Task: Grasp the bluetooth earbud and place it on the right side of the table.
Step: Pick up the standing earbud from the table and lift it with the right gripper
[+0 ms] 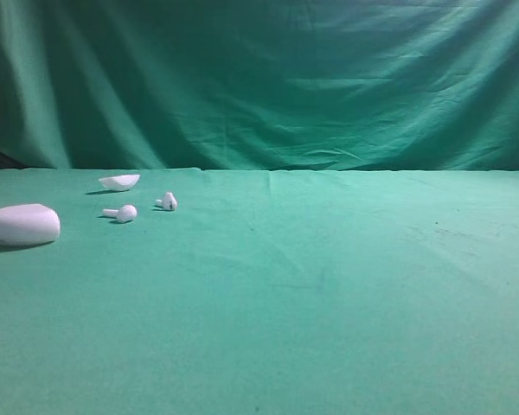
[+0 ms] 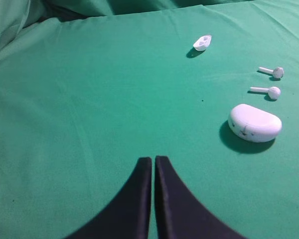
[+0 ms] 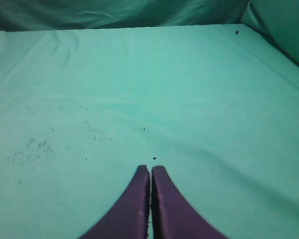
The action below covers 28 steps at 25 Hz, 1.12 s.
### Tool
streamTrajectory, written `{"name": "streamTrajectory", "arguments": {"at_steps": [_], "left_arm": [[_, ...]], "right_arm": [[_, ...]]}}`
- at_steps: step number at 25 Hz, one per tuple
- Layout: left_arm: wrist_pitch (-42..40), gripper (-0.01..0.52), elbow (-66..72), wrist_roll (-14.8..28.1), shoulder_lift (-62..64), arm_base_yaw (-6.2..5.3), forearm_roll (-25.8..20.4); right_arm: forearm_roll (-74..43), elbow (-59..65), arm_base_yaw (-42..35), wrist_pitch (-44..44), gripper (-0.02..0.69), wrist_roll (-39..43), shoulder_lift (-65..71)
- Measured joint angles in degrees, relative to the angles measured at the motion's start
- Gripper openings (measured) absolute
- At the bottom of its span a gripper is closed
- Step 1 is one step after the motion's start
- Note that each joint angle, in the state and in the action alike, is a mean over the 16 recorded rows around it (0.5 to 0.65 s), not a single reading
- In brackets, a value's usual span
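Note:
The bluetooth earbud (image 1: 168, 201), tiny and white with a dark mark on its head, lies on the left part of the green table (image 1: 346, 294). In the left wrist view it is the farther of two earbuds (image 2: 272, 71), and its mark does not show there. My left gripper (image 2: 153, 158) is shut and holds nothing, hovering over bare cloth well short and left of the earbuds. My right gripper (image 3: 151, 168) is shut too, over bare cloth (image 3: 189, 99) with no object in its view. Neither arm appears in the exterior high view.
An all-white earbud (image 1: 123, 213) (image 2: 269, 91) lies just left of the marked one. A larger white oval case (image 1: 22, 225) (image 2: 254, 123) sits at the far left. A small white lid-like piece (image 1: 119, 181) (image 2: 203, 43) lies behind them. Green backdrop (image 1: 259, 78) hangs behind.

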Motion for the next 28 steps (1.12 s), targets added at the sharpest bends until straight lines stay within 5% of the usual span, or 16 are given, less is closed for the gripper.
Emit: {"name": "streamTrajectory", "arguments": {"at_steps": [28], "left_arm": [[0.0, 0.0, 0.0, 0.0, 0.0, 0.0, 0.0]], "right_arm": [[1.1, 0.0, 0.0, -3.8, 0.0, 0.7, 0.0]]}}
